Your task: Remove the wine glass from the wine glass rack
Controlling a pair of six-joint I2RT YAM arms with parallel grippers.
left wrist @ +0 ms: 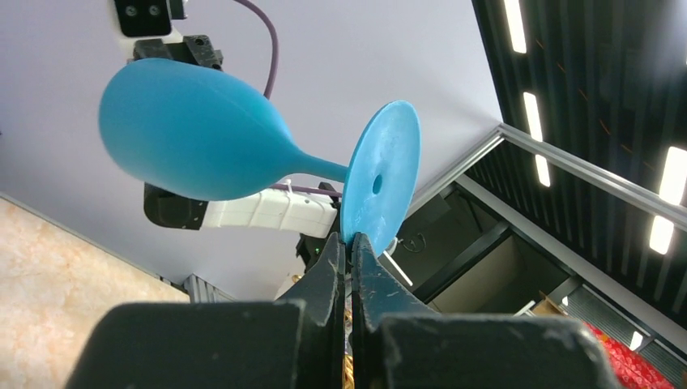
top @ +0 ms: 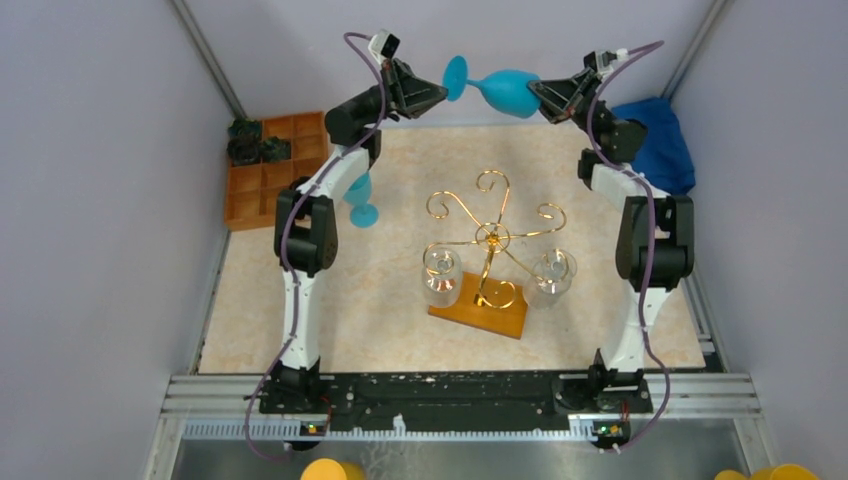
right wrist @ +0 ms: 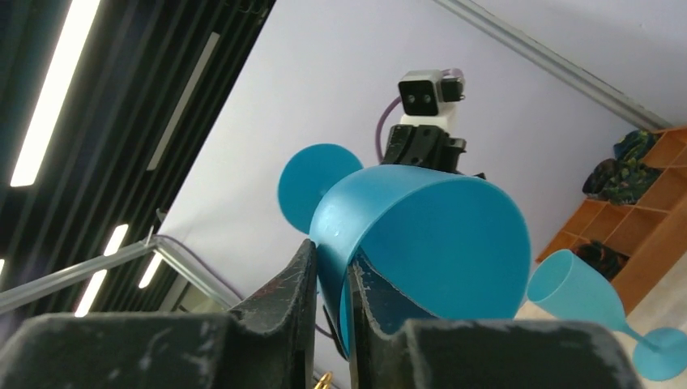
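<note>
A blue wine glass (top: 505, 92) is held on its side, high above the back of the table, between both grippers. My left gripper (top: 440, 90) is shut on the edge of its round foot (left wrist: 381, 178); the bowl (left wrist: 190, 134) points away from it. My right gripper (top: 537, 96) is shut on the bowl's rim (right wrist: 429, 243), one finger inside and one outside. The gold wire wine glass rack (top: 490, 237) stands mid-table on its orange-brown wooden base (top: 480, 312). Two clear glasses (top: 441, 275) (top: 551, 278) hang upside down from it.
A second blue wine glass (top: 360, 200) stands on the table by the left arm; it also shows in the right wrist view (right wrist: 583, 296). An orange compartment tray (top: 275, 175) with dark green things is at back left. A blue cloth (top: 660, 140) lies at back right.
</note>
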